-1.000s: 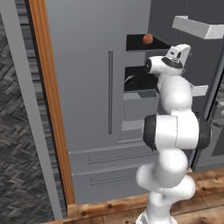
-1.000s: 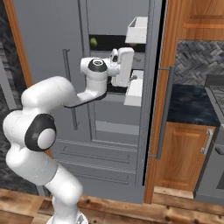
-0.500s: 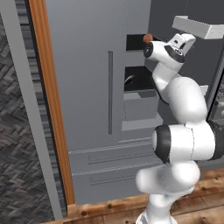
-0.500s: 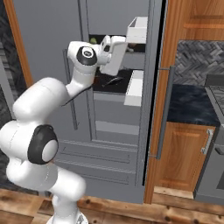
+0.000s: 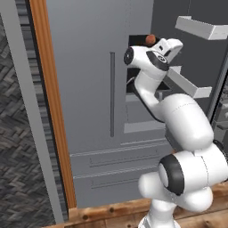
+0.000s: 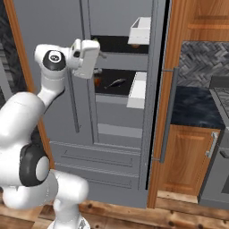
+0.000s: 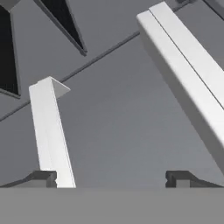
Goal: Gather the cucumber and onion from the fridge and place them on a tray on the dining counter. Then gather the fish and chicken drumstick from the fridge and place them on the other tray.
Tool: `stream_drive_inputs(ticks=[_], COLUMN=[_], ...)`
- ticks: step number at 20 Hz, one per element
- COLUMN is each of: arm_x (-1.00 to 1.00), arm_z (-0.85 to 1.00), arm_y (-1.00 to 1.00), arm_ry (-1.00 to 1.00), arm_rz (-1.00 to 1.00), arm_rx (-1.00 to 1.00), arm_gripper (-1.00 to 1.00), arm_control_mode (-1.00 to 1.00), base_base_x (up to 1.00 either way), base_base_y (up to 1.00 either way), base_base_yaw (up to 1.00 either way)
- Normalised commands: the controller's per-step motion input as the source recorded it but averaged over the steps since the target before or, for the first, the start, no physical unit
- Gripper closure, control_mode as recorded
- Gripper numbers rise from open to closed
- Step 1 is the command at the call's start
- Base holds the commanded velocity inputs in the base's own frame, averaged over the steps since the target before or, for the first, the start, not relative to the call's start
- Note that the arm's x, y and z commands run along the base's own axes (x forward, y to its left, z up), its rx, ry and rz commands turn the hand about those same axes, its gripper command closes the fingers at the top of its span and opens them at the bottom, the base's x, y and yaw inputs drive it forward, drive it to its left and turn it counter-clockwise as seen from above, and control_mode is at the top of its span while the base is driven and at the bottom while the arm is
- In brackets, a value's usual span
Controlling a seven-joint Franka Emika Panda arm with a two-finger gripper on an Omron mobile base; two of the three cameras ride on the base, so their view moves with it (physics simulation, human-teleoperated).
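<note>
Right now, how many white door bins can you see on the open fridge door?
2: an upper white door bin near the door's top and a lower white door bin beside the shelf with the fish. Others may be hidden.

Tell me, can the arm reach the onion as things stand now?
Probably yes. The fridge door is open, the onion lies bare on a shelf beside the hand, and the gripper has open, empty jaws.

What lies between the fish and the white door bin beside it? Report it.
Nothing. In the right base view the fish lies on the black shelf, and only bare shelf shows between it and the white door bin.
</note>
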Motion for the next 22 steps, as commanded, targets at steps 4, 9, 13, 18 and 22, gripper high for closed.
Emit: stream_drive_inputs(ticks=[4, 9, 13, 18, 22], arm_x=[-0.53, -0.55, -0.34, 0.06, 0.11], arm_z=[-0.09, -0.20, -0.36, -0.35, -0.22], arm_y=[0.79, 0.65, 0.55, 0.45, 0.38], arm_ry=[-0.06, -0.06, -0.08, -0.14, -0.19], arm_rz=[0.04, 0.09, 0.17, 0.30, 0.29], arm_rx=[0.18, 0.25, 0.28, 0.24, 0.22], arm_gripper=[-1.00, -1.00, -1.00, -1.00, -1.00], arm_control_mode=[-1.00, -1.00, -1.00, -1.00, -1.00], base_base_x=[0.00, 0.00, 0.00, 0.00, 0.00], base_base_y=[0.00, 0.00, 0.00, 0.00, 0.00], base_base_yaw=[0.00, 0.00, 0.00, 0.00, 0.00])
